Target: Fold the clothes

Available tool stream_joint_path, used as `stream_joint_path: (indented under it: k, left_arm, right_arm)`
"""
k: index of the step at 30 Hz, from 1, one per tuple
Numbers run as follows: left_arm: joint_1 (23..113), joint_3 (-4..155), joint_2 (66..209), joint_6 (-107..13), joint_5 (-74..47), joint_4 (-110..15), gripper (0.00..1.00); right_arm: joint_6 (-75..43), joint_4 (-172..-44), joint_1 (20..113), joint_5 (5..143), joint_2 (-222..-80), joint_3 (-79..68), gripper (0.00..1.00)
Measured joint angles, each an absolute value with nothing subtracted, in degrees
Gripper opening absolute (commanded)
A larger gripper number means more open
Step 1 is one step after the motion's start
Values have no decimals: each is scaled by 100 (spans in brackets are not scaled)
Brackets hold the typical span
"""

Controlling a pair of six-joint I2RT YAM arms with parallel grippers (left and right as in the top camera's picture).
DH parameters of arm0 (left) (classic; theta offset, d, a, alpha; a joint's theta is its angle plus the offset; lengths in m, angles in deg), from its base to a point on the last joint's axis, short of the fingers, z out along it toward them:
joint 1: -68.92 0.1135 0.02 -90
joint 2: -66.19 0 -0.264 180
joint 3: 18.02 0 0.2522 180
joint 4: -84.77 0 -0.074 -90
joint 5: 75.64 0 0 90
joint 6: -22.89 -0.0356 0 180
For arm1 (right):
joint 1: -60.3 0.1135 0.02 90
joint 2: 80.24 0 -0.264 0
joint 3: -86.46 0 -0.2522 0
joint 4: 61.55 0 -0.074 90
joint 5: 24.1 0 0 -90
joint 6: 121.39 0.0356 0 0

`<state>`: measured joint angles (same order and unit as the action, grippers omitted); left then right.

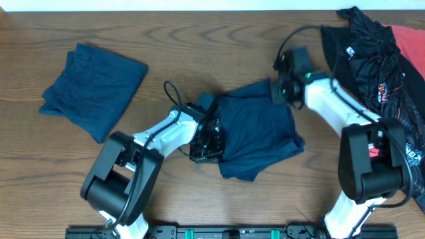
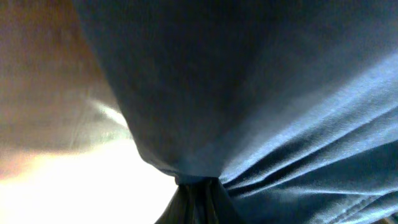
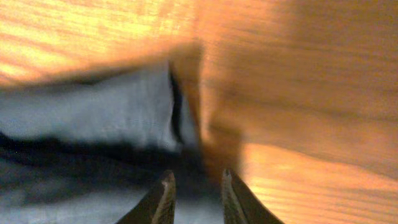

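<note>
The navy shorts (image 1: 259, 133) lie rumpled, one edge pinched into pleats.

You see two pairs of navy shorts, a folded pair (image 1: 93, 89) and a loose pair (image 1: 259, 136), on one table (image 1: 199, 40), with two robot arms, left arm (image 1: 159, 136) and right arm (image 1: 335, 103), one black garment (image 1: 362, 53), one red cloth (image 1: 410, 38).
</note>
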<state>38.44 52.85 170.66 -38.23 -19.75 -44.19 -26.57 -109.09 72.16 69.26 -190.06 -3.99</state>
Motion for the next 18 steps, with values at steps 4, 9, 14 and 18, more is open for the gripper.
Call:
stream_joint_path:
  k: [4, 9, 14, 18]
  left_arm:
    - [3908, 5219, 16537, -4137, -1829, -4614, 67]
    - [4292, 5221, 15521, -4347, -1177, -5534, 80]
    - [4596, 5245, 15282, -4605, -345, -7298, 76]
    - [4622, 5261, 15658, -4935, -6, -8561, 71]
  right_arm:
    - [-2808, -12129, 7124, 6912, -18853, 487, 30]
    - [-2823, -13412, 7124, 7142, -18169, 856, 31]
    - [-2823, -14459, 7166, 7771, -17752, 887, 26]
    - [-2718, -14642, 7437, 8034, -17760, 655, 26]
